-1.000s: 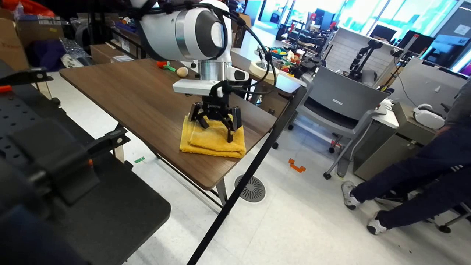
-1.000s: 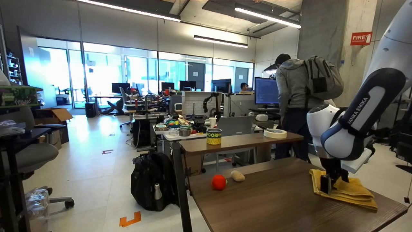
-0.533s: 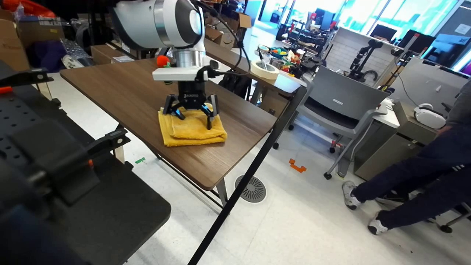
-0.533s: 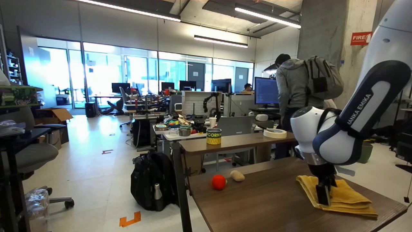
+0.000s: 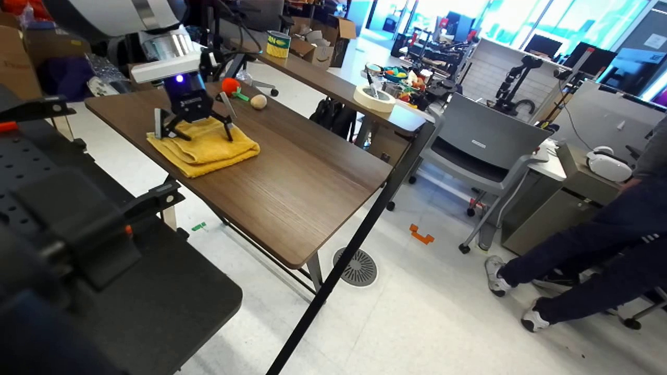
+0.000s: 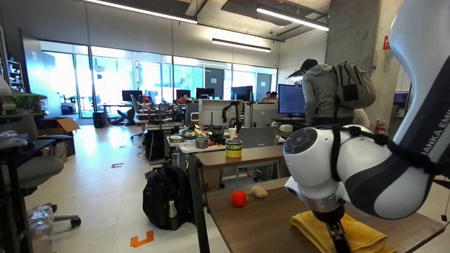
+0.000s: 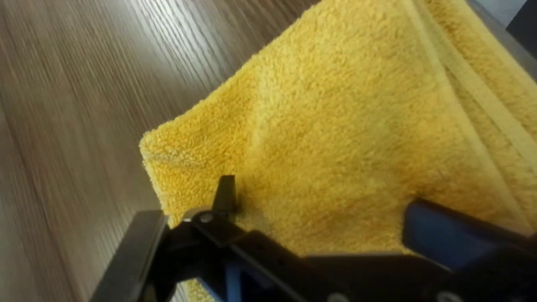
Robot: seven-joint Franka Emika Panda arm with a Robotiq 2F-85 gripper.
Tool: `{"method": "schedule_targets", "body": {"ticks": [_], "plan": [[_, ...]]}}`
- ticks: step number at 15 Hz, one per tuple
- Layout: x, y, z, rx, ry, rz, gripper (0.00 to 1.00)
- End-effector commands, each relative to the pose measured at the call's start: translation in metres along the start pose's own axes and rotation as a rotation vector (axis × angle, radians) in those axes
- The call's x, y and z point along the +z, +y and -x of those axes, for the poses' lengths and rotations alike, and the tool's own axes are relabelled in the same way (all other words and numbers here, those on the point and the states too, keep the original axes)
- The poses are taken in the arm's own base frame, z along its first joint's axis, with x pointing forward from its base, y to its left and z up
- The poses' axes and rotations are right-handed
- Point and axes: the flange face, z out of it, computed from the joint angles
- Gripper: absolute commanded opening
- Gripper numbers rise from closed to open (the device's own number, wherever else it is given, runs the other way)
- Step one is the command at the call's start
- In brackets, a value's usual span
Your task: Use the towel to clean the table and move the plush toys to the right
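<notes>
The folded yellow towel (image 5: 229,150) lies on the brown table (image 5: 292,198), near its far end in an exterior view. My gripper (image 5: 195,133) stands over it, fingers spread wide and tips down on the cloth; nothing is clamped between them. In the wrist view the towel (image 7: 335,105) fills the gap between the separated fingertips of the gripper (image 7: 319,197). Two plush toys sit close together, a red round one (image 6: 239,199) with a green bit and a beige oval one (image 6: 259,192). Both are apart from the towel (image 6: 369,233), whose lower edge is cut off there.
A raised shelf (image 5: 312,73) runs along one long side of the table, carrying a yellow-green can (image 6: 233,149) and a roll of tape (image 5: 374,99). A dark surface (image 5: 156,291) with black hardware stands beside the other long side. A black post (image 5: 344,271) rises at the near end.
The gripper, fingers spread throughout, and the towel beneath it have slid together across the table, leftward toward its far end in an exterior view. The towel has turned slightly. Both toys stay put.
</notes>
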Motion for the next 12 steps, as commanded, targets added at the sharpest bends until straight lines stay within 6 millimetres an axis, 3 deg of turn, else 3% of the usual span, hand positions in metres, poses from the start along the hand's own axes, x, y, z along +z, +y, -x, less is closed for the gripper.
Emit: {"method": "schedule_targets", "body": {"ticks": [1,4,7,12], "plan": [[-0.045,-0.077,-0.013,-0.106,0.129,0.065,1.00],[-0.071,-0.088,-0.016,-0.133,0.210,0.051,1.00],[-0.077,-0.048,0.005,-0.016,0.309,-0.016,1.00],[-0.067,0.035,0.091,0.147,0.492,-0.143,1.00]]}}
